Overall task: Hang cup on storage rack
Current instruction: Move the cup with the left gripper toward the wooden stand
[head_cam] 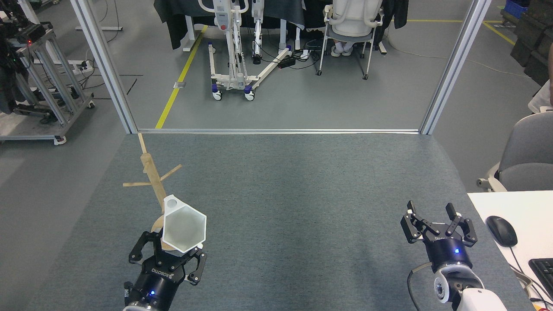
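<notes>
The white faceted cup point(183, 228) is held mouth-up in my left gripper point(170, 252), which is shut on its lower body. Its small holed handle point(172, 201) points away from me, close to the pole of the storage rack point(151, 172). The rack is a light wooden mug tree at the left of the grey mat; the cup hides most of its round base. Thin pegs stick out left and right at mid-height. My right gripper point(438, 217) is open and empty at the lower right.
A white desk point(514, 216) with a black mouse point(501, 230) and a keyboard corner lies at the right edge. A grey chair point(527, 151) stands behind it. Metal frame posts mark the mat's far corners.
</notes>
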You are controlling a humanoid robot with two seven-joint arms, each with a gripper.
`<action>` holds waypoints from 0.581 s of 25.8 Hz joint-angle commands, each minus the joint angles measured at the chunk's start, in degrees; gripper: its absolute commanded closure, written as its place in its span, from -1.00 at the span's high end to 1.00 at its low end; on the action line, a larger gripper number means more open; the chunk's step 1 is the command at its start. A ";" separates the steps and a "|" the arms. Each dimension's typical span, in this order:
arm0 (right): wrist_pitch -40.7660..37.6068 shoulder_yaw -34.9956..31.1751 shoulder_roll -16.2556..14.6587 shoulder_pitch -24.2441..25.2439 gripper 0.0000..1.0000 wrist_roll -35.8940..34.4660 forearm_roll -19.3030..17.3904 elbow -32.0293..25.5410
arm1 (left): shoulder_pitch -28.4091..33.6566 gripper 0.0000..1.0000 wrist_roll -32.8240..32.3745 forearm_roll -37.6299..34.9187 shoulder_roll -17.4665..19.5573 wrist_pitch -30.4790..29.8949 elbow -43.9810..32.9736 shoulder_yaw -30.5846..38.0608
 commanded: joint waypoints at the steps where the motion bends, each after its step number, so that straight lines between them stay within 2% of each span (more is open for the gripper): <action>1: -0.11 0.02 0.00 0.05 0.98 -0.16 0.02 -0.58 | 0.82 -0.86 0.16 -1.19 0.32 2.83 0.30 2.09; 4: 0.24 0.02 0.00 0.22 0.98 -0.07 0.20 -0.41 | 0.38 -0.85 0.16 -2.60 0.49 6.17 1.62 4.47; 8: 1.82 0.02 0.26 0.31 0.97 0.02 1.08 -0.49 | 0.03 -0.85 0.33 -2.77 1.02 6.61 4.00 6.05; 15: 1.73 0.02 0.61 0.31 0.97 0.10 2.40 -0.49 | -1.64 -0.84 1.74 -4.27 5.33 6.17 8.30 5.96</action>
